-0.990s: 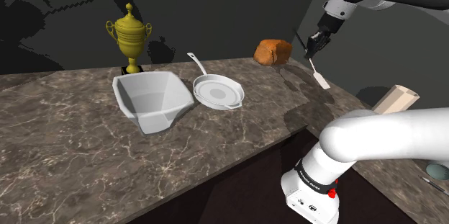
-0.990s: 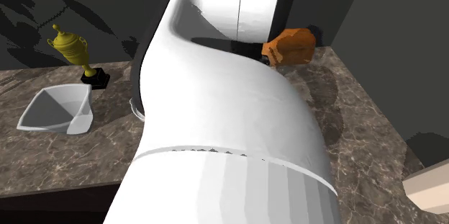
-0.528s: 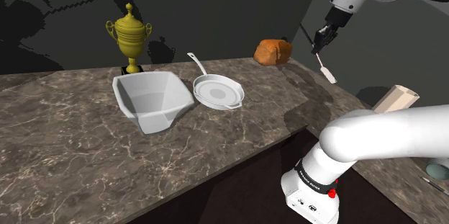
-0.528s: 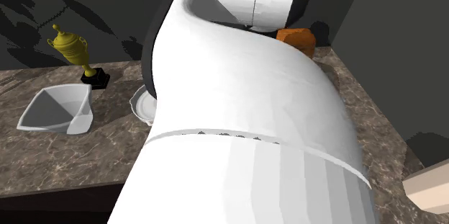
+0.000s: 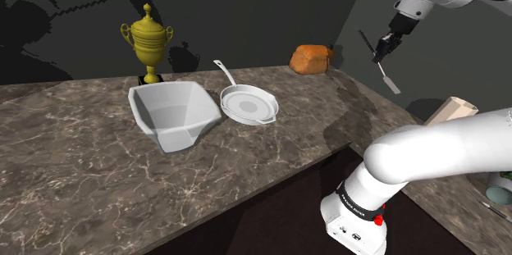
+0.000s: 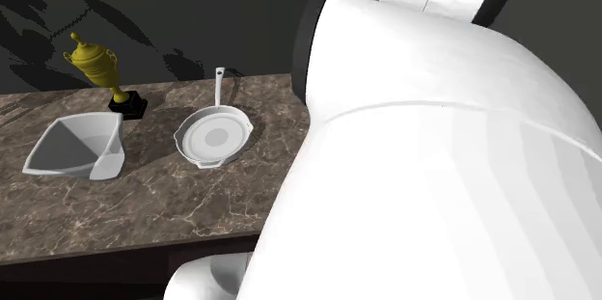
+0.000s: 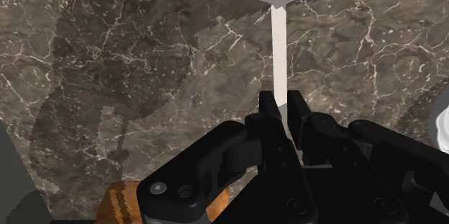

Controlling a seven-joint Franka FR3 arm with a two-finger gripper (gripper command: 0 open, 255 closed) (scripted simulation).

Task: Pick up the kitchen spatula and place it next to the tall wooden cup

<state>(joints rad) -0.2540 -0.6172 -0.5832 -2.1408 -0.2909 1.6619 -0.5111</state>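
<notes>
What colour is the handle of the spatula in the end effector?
Black, grey blade. The spatula shows best in the wrist view, clasped by the end effector.

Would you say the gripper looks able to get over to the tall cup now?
Probably yes: the gripper, shut on the spatula, hangs above the counter, and nothing stands between it and the cup.

Bare marble counter point(image 5: 361, 106) lies open between the brown loaf point(image 5: 310, 58) and the pale cup point(image 5: 450, 112).
</notes>
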